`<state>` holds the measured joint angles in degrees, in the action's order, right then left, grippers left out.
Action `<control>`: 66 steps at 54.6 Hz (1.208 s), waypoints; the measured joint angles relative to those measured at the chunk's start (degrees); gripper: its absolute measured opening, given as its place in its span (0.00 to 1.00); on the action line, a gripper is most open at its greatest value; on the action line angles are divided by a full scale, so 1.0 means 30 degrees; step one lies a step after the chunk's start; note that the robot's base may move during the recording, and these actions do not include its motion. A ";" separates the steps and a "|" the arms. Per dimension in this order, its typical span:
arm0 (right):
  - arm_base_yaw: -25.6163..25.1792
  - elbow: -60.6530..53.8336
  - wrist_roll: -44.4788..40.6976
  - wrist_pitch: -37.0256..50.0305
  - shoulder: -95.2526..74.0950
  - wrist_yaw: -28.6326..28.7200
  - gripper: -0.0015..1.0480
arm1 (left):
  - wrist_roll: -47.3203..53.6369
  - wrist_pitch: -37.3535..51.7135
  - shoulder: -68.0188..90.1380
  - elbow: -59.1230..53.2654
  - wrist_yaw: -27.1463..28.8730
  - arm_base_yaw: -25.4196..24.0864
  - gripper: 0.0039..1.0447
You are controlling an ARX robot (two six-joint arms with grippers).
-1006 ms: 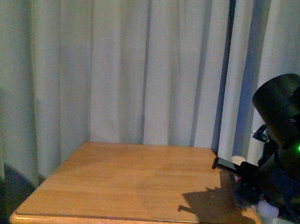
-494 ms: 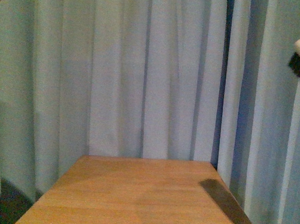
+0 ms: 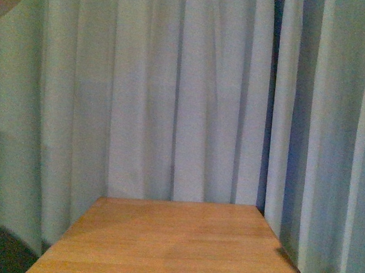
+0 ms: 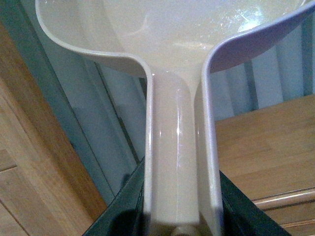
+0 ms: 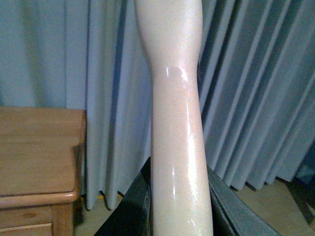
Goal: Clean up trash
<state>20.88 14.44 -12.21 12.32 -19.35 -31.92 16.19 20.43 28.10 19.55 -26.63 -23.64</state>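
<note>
Near the worktop [image 3: 174, 243], the left gripper [image 4: 178, 199] clamps its jaws on the beige dustpan [image 4: 177, 29] by its handle. Behind the worktop hangs a curtain [image 3: 173, 91]. Off the worktop's edge, the right gripper [image 5: 178, 196] pinches a pale handle [image 5: 173, 98] between its jaws. Where the trash lies cannot be told.

A honey-coloured wooden table top [image 3: 173, 249] is seen dimly lit, backed and flanked by pale blue-grey pleated curtains [image 3: 173, 91]; a beige floor [image 5: 280, 201] is glimpsed beneath them.

Trash: crumpled white paper ball out of sight in all three views. Visible part of dustpan [image 4: 187, 29] scoop, top of left wrist frame, shows none.
</note>
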 joint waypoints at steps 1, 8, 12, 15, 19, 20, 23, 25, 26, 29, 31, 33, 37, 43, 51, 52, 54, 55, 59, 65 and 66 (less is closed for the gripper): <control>-0.0080 -0.0007 0.0051 -0.0036 0.0007 0.0007 0.20 | 0.0000 0.0000 0.0000 0.0000 0.0007 0.0000 0.25; -0.0583 0.0007 0.0583 -0.0357 0.0051 -0.0007 0.20 | 0.0000 0.0000 0.0000 0.0000 0.0007 0.0000 0.25; -0.0597 0.0007 0.0663 -0.0379 0.0051 0.0000 0.20 | 0.0007 0.0000 0.0000 0.0000 0.0007 0.0000 0.25; -0.0597 0.0007 0.0699 -0.0379 0.0058 0.0007 0.20 | 0.0000 0.0000 0.0000 0.0000 0.0000 0.0000 0.25; -0.0656 0.0007 0.0721 -0.0379 0.0080 -0.0029 0.20 | 0.0007 0.0000 0.0007 0.0000 -0.0066 0.0000 0.25; -0.0678 0.0007 0.0736 -0.0379 0.0087 -0.0029 0.20 | 0.0007 0.0000 0.0007 0.0000 -0.0117 0.0000 0.25; -0.0685 0.0007 0.0772 -0.0379 0.0087 -0.0080 0.20 | 0.0007 0.0000 0.0007 0.0000 -0.0146 0.0000 0.25; -0.0699 0.0007 0.0780 -0.0379 0.0087 -0.0087 0.20 | 0.0007 0.0000 0.0000 0.0000 -0.0146 0.0000 0.25; -0.0699 0.0007 0.0780 -0.0379 0.0095 -0.0080 0.20 | 0.0007 0.0000 0.0007 0.0000 -0.0146 0.0000 0.25; -0.0699 0.0007 0.0780 -0.0386 0.0095 0.0000 0.20 | 0.0007 -0.0007 0.0000 -0.0022 -0.0051 0.0000 0.25; -0.0678 0.0007 0.0780 -0.0386 0.0087 0.0051 0.20 | 0.0000 -0.0007 0.0000 -0.0015 0.0022 -0.0015 0.25; -0.0678 0.0007 0.0780 -0.0393 0.0073 0.0044 0.20 | 0.0000 -0.0029 0.0007 -0.0029 0.0007 -0.0022 0.25; -0.0663 0.0007 0.0772 -0.0393 0.0073 0.0219 0.20 | -0.0015 -0.0051 -0.0007 -0.0036 0.0189 -0.0058 0.25; -0.0685 0.0007 0.0780 -0.0393 0.0073 0.0036 0.20 | -0.0007 -0.0051 0.0000 -0.0036 0.0007 -0.0051 0.25; -0.0699 0.0007 0.0780 -0.0393 0.0080 -0.0022 0.20 | -0.0007 -0.0051 0.0000 -0.0044 -0.0022 -0.0044 0.25; -0.0699 0.0007 0.0787 -0.0393 0.0080 -0.0022 0.20 | -0.0007 -0.0051 0.0000 -0.0044 -0.0029 -0.0051 0.25; -0.0699 0.0007 0.0780 -0.0393 0.0073 0.0000 0.20 | -0.0007 -0.0058 0.0000 -0.0044 -0.0022 -0.0051 0.25; -0.0699 0.0007 0.0780 -0.0393 0.0073 0.0000 0.20 | -0.0007 -0.0066 0.0000 -0.0044 -0.0022 -0.0051 0.25; -0.0685 0.0007 0.0780 -0.0393 0.0080 0.0066 0.20 | -0.0007 -0.0066 -0.0029 -0.0044 0.0022 -0.0051 0.25; -0.0685 0.0007 0.0780 -0.0393 0.0073 0.0109 0.20 | -0.0015 -0.0066 -0.0029 -0.0044 0.0015 -0.0051 0.25; -0.0685 0.0007 0.0780 -0.0393 0.0080 0.0131 0.20 | -0.0015 -0.0066 -0.0029 -0.0044 0.0015 -0.0051 0.25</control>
<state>18.83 14.46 -9.87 11.14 -19.11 -31.53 16.14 20.23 28.01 19.42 -26.59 -23.79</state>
